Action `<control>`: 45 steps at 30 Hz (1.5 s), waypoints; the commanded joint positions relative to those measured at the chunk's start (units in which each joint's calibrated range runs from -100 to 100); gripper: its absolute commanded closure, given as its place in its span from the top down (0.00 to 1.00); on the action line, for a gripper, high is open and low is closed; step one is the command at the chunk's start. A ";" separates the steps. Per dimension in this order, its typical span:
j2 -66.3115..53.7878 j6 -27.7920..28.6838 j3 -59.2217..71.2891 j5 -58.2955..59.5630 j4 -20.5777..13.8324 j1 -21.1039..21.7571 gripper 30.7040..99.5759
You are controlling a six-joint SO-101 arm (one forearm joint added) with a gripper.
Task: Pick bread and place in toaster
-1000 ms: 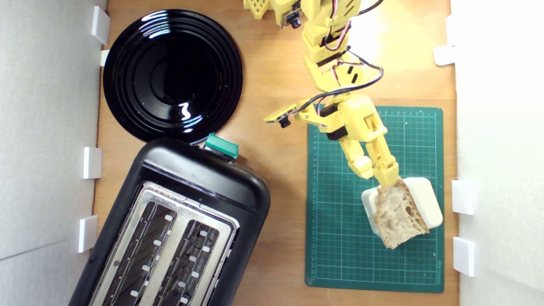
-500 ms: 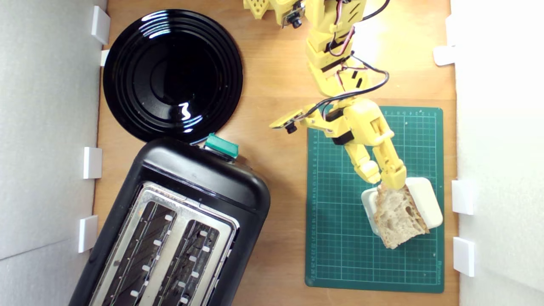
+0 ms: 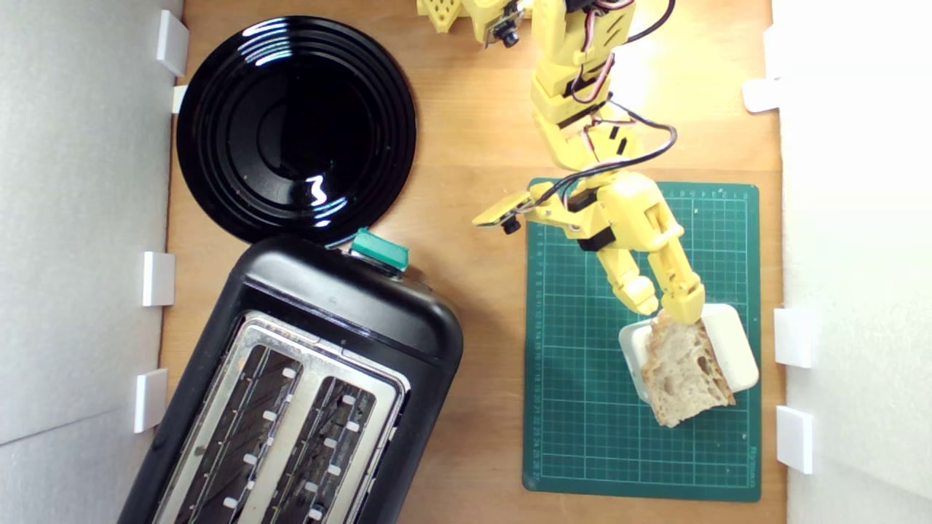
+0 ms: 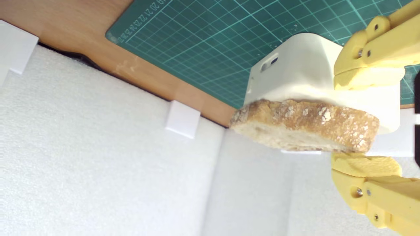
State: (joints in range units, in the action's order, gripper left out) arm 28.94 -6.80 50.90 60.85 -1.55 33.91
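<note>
I am reaching my yellow plastic jaws (image 3: 664,311) over the bread (image 3: 685,375), with one finger on each side of its near corner. In the wrist view the two blunt fingertips (image 4: 364,165) are standing spread apart; one is above the slice's edge and the other is below it, so my jaws are parted with the bread between them.

The bread is lying flat on the cream box (image 3: 732,346), a rounded smooth plastic block sitting on the green gridded cutting mat (image 3: 582,407). The slice is wedge-shaped, its crumb pale and full of holes, its crust tan-brown, rough and dusted with flour. It is overhanging the box edge on the side away from me.

The mat is lying on the pale wooden worktop (image 3: 480,131), at the exterior view's right. Well apart, at the exterior view's lower left, the toaster (image 3: 306,393) is sitting: glossy black shell with rounded corners, brushed silver top plate, two long slots, a green lever knob (image 3: 378,251). Just beyond it a round black plate (image 3: 295,127) is gleaming, ringed with concentric ridges. White foam walls (image 4: 98,164) with small white clips are bordering the worktop.
</note>
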 commanded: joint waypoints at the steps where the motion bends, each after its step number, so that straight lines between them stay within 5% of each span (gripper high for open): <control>1: -1.07 -0.44 -2.29 1.27 -0.17 0.82 0.68; 11: -0.40 -0.44 -3.74 1.27 -0.17 0.82 0.67; 25: -0.32 -0.18 -4.46 1.27 -0.17 0.66 0.39; 32: -1.57 -0.39 -4.01 1.27 0.19 0.82 0.36; 38: -10.30 -0.44 -3.74 -0.86 0.29 0.90 0.36; 45: -32.85 -0.44 -4.19 -24.93 -0.80 0.41 0.36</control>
State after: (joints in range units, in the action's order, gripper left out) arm 10.88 -6.91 48.77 46.27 -1.82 34.10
